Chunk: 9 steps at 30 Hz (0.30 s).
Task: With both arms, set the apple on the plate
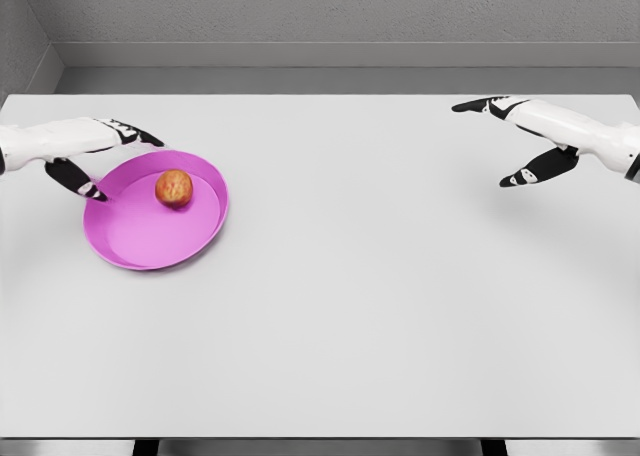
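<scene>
— Apple [174, 188]: where?
— Resting inside the magenta plate [135, 241], toward its far rim, at the left of the white surface [380, 306].
— Relative to the left hand [95, 156]?
— Just right of it; not touched. Left hand at the plate's far-left rim, thumb over the edge, fingers along the rim; grip on the plate cannot be told.
— Right hand [515, 141]?
— Far right, well apart from apple and plate; fingers spread, holding nothing.
</scene>
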Available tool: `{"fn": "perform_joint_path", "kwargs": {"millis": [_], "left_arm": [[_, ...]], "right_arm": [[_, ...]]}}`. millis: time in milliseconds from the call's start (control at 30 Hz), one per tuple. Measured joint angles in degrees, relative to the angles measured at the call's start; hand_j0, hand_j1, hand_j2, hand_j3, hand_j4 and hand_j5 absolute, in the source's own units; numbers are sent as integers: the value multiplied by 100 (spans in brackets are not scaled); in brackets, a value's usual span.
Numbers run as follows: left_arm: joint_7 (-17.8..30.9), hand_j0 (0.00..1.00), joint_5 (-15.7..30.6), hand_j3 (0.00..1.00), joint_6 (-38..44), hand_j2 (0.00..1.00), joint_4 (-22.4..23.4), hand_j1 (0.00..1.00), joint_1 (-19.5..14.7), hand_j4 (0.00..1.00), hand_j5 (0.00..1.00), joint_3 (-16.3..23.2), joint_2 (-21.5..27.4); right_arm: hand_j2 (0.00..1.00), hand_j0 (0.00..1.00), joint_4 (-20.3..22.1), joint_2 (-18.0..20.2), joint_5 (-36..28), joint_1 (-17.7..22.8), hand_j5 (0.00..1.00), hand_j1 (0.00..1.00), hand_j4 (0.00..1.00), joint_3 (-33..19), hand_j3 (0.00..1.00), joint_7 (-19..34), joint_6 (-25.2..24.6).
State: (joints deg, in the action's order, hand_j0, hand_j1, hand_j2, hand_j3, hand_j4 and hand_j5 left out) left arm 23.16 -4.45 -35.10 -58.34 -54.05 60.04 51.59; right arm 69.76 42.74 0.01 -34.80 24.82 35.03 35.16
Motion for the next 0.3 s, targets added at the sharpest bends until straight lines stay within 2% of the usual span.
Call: {"fn": "perform_joint_path", "kwargs": {"millis": [167, 300], "left_arm": [[6, 100, 100, 100, 0, 100, 945, 100, -9, 100, 100, -214, -23], [7, 100, 111, 100, -1, 100, 1209, 100, 9, 100, 100, -294, -66]], "right_arm": [[100, 100, -6, 32, 12, 0, 100, 100, 100, -12, 100, 0, 0], [100, 100, -7, 99, 16, 9, 100, 100, 100, -23, 100, 0, 0]]}}
